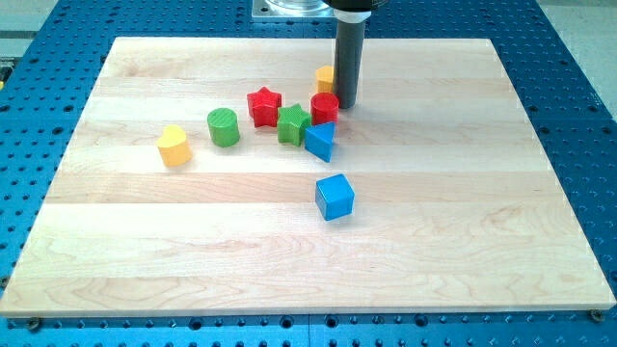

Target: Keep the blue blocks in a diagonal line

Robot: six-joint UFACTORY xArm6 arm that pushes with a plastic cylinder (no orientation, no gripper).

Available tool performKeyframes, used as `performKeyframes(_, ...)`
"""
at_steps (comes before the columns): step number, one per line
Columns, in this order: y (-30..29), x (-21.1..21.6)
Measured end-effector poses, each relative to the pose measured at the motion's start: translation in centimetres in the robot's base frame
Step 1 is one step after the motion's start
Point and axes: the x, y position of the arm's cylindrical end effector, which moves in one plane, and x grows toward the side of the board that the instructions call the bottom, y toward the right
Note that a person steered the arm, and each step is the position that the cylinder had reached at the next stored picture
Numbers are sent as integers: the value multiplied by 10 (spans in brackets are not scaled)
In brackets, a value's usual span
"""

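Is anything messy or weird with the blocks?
Nothing is broken or tipped. The blue triangle is squeezed against the green star and red cylinder, while the blue cube sits alone below. My tip is beside the red cylinder.

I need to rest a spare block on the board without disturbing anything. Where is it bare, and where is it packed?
Bare: the whole strip below the blue cube, the view's right side past my tip, and the left edge beyond the yellow heart. Crowded: the cluster from the green cylinder through the red star to the blue triangle, near my tip.
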Motion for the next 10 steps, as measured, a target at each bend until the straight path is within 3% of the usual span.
performKeyframes(1, 58, 29)
performKeyframes(2, 152, 74)
performKeyframes(3, 199, 117)
performKeyframes(6, 255, 142)
performKeyframes(10, 260, 147)
